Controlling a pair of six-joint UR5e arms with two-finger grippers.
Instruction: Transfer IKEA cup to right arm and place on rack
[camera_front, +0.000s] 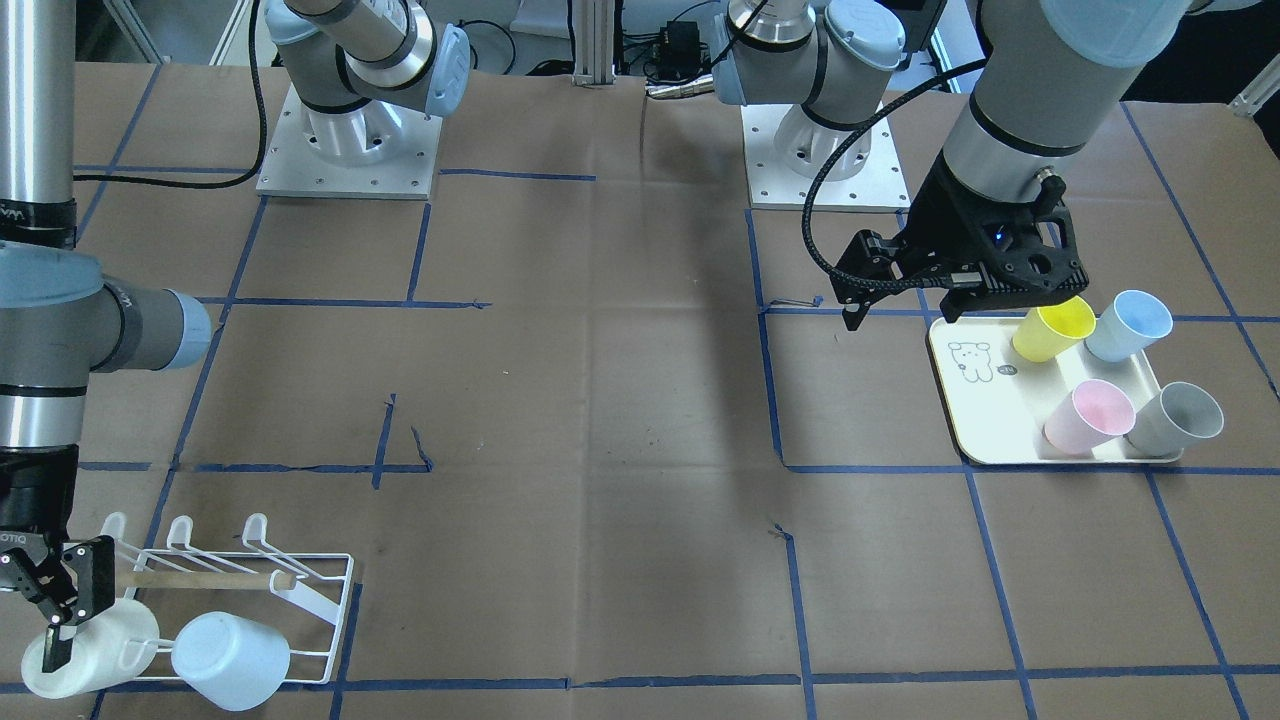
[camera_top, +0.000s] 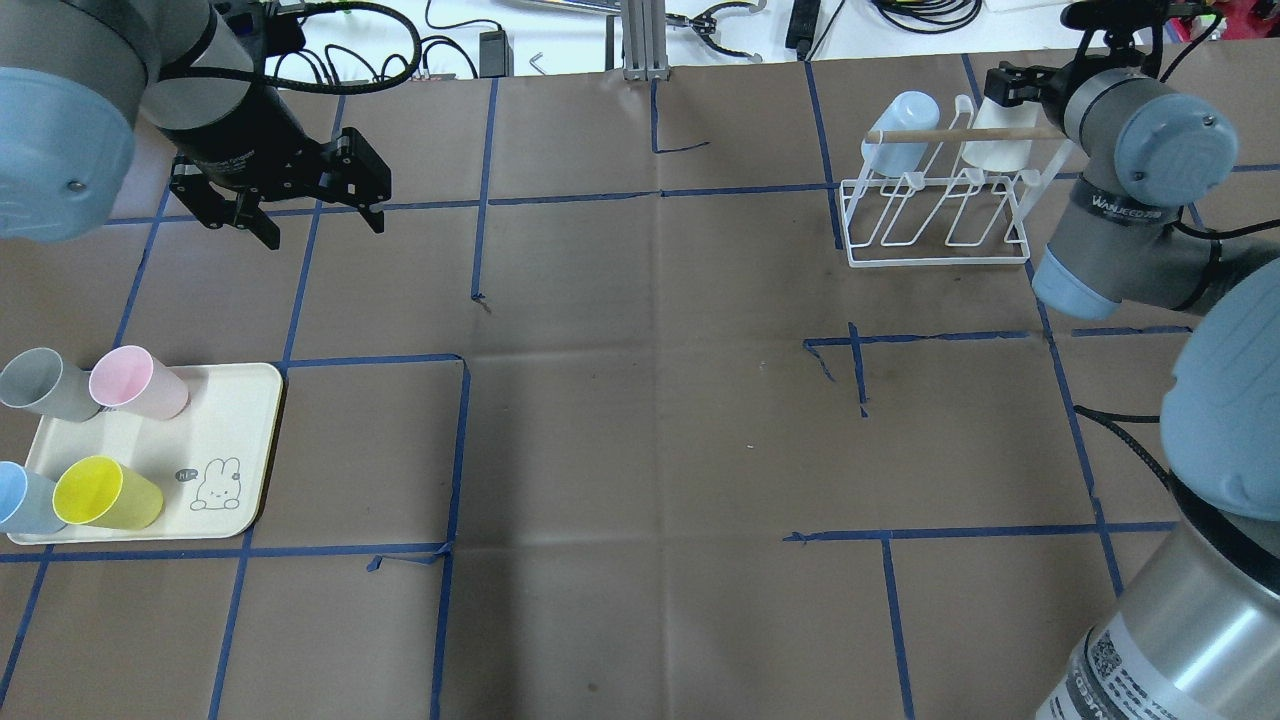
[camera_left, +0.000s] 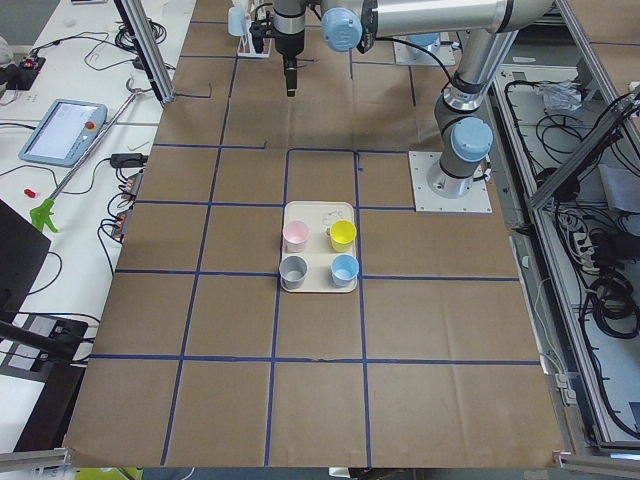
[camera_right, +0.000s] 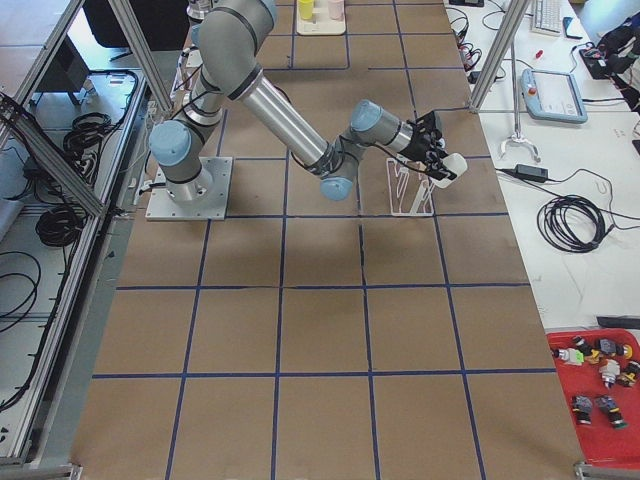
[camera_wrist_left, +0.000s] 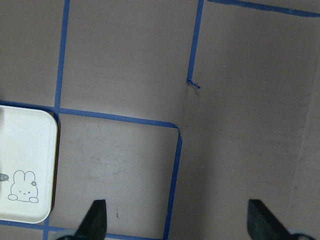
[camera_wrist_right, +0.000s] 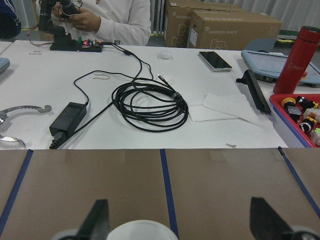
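Straddling the white cup (camera_front: 92, 652) on the rack (camera_front: 322, 602), right tool (camera_front: 74, 622) gapes; left tool (camera_top: 322, 230) gapes over bare table (camera_top: 640, 400).

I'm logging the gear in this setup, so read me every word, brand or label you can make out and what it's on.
"OTIQ", a cut-off brand: black two-finger right gripper.
"UNIVERSAL ROBOTS": brown cardboard box.
Too small or blurred: speech bubble on the cream plastic tray; print on the silver-grey right arm; lettering on the red metal bottle.
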